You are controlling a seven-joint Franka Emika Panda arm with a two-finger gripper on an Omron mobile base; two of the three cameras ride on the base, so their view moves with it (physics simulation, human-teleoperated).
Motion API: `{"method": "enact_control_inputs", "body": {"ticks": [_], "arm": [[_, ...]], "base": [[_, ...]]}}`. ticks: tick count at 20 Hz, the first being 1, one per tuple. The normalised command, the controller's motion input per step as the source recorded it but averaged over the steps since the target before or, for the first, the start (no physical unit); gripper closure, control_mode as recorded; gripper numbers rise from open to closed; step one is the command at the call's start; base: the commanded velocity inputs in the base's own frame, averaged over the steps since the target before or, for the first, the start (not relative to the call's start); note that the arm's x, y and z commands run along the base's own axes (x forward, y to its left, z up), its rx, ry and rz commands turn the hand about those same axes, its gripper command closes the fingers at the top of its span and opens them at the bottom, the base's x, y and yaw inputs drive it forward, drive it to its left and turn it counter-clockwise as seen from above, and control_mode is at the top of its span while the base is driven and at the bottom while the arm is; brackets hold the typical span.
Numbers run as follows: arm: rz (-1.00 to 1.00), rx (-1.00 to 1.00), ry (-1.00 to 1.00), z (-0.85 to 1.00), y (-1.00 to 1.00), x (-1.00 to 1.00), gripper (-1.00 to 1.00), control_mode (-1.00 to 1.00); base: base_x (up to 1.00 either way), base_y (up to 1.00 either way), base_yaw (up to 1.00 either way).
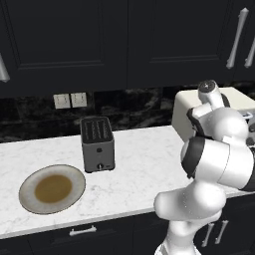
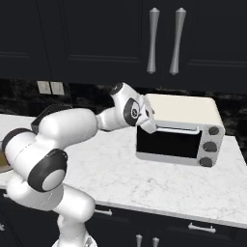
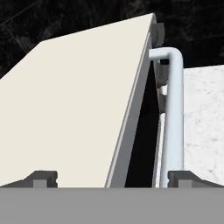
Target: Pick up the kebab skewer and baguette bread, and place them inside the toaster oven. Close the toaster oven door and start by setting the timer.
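- Tabletop [image 2: 159, 185]: white marbled slab below dark wall cabinets [image 2: 96, 38]; it carried every item listed here.
- Toaster oven [image 2: 185, 116]: cream box standing toward the tabletop's right end, against the back edge. Judged heavy and rigid, unlikely to shift under a light pull.
- Toaster oven door [image 2: 166, 143]: dark glass panel, appearing shut or nearly so in the right base view. Judged stiff, hinged low, and fragile at the glass; best taken by its bar rather than the pane.
- Plate [image 1: 52, 189]: round, brown-centred, near the front edge at the left, with no skewer or baguette discernible on it.
- Slot toaster [image 1: 97, 144]: dark grey, behind the plate and well apart from the oven.
- Door handle [image 3: 173, 118]: silver bar, judged smooth and slippery; the hand view alone showed it standing clear of the oven's front.
- Gripper [image 3: 113, 178]: jaws spread wide, holding nothing, poised at the oven's upper front edge; the bar lay just inside one fingertip [image 3: 186, 178].
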Motion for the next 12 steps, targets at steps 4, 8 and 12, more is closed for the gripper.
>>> {"method": "enact_control_inputs", "body": {"ticks": [4, 8, 12], "arm": [[-0.08, 0.05, 0.00, -0.95, 0.00, 0.01, -1.00, -1.00], [-0.05, 0.03, 0.00, -0.29, 0.00, -0.21, -1.00, -1.00], [-0.04, 0.02, 0.00, 0.00, 0.00, -0.03, -1.00, -1.00]], "base": [[0.00, 0.00, 0.00], [0.00, 0.00, 0.00], [0.00, 0.00, 0.00]]}}
